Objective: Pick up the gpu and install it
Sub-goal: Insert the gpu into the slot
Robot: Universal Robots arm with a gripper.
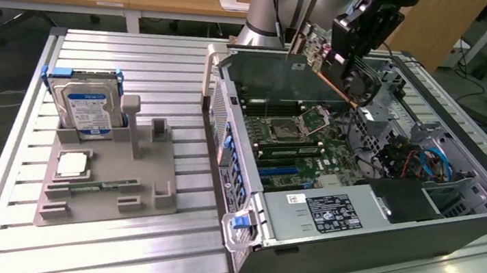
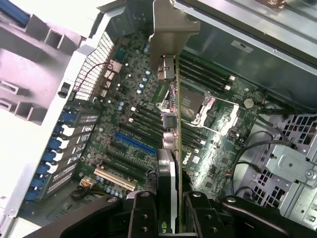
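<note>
A Universal Robots arm (image 1: 272, 2) holds the gpu (image 1: 337, 61) over an open computer case (image 1: 228, 107) in the upper centre of the exterior view. The end effector (image 1: 357, 45) is clamped on the card. The card hangs tilted above the far end of the case, with its green board and copper-coloured edge towards the exterior view's left and its black cooler towards the exterior view's right. Whether its lower corner touches anything inside cannot be told.

From the wrist view, the gpu (image 2: 168, 163) is seen edge-on, a thin slab running away from the end effector (image 2: 168, 220) to its silver end bracket (image 2: 171, 29). The black fingers (image 2: 141, 215) press on either side of it. Beneath lies the motherboard (image 2: 129, 99), with a blue slot (image 2: 134, 144) on one side of the card and the processor socket (image 2: 195, 106) on the other.

On the exterior view's left, well apart from the case, a grey holder (image 1: 154, 198) on the slatted metal counter (image 1: 119, 260) carries an upright hard drive (image 1: 89, 108) and a narrow memory stick (image 1: 95, 186).
</note>
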